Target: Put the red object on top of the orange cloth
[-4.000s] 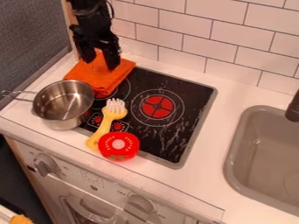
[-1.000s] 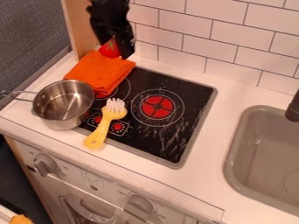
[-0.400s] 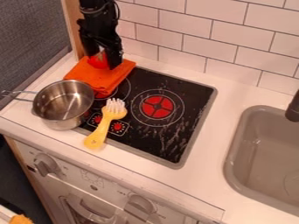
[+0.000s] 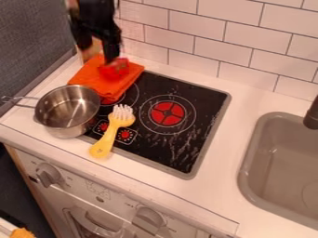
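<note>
On the back left of the counter (image 4: pixel 227 162), the red thing (image 4: pixel 114 69) sits on top of the orange cloth (image 4: pixel 90 78), toward the cloth's right side. It is bright red, a stronger and cooler red than the orange beneath it, and much smaller than the cloth. Its outline is smeared, so I cannot tell its exact shape or any markings. A dark fingertip crosses its upper edge; whether the two touch, I cannot tell.

The gripper (image 4: pixel 97 55) hangs over the cloth from the top edge, blurred, its two fingers spread well apart. One is above the red thing, the other out to the left of it, with light wood showing between them.

The cloth is folded in layers and lies partly over the back left corner of the black stove (image 4: pixel 186 139). Just in front of it stands a steel pot (image 4: pixel 67 111), upright, its handle pointing left. Right of the pot lies a yellow brush (image 4: pixel 111 135), slantwise, its pale bristles toward the back and its handle end toward the front. A red disc (image 4: pixel 167 113) marks the stove's middle. The grey sink (image 4: pixel 247 160) is at the right, below white wall tiles (image 4: pixel 217 49).
</note>
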Tool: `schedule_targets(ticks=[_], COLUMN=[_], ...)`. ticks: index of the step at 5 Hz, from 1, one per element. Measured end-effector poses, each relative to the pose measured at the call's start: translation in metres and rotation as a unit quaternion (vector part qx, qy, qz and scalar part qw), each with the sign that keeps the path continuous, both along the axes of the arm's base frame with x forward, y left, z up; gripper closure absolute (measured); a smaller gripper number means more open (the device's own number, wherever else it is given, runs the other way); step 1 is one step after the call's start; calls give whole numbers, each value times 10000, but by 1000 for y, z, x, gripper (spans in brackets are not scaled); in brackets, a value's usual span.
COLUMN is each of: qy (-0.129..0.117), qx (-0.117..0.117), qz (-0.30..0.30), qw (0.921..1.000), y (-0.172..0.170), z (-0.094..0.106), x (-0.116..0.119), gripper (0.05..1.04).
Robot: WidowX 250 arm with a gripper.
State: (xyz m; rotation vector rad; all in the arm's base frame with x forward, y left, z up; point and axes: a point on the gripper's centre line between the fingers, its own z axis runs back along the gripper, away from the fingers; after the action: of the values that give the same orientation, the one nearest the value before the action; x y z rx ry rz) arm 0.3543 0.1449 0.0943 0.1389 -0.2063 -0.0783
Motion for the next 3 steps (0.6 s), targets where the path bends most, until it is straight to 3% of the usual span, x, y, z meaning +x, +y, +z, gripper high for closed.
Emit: schedule_targets(ticks=[2, 3], qy=[287, 294], qx=[-353, -356], qz=[181, 181], qw=[9988, 9988], y=[-16, -16], z=[3, 3], x=[-10, -10], gripper=[83, 83])
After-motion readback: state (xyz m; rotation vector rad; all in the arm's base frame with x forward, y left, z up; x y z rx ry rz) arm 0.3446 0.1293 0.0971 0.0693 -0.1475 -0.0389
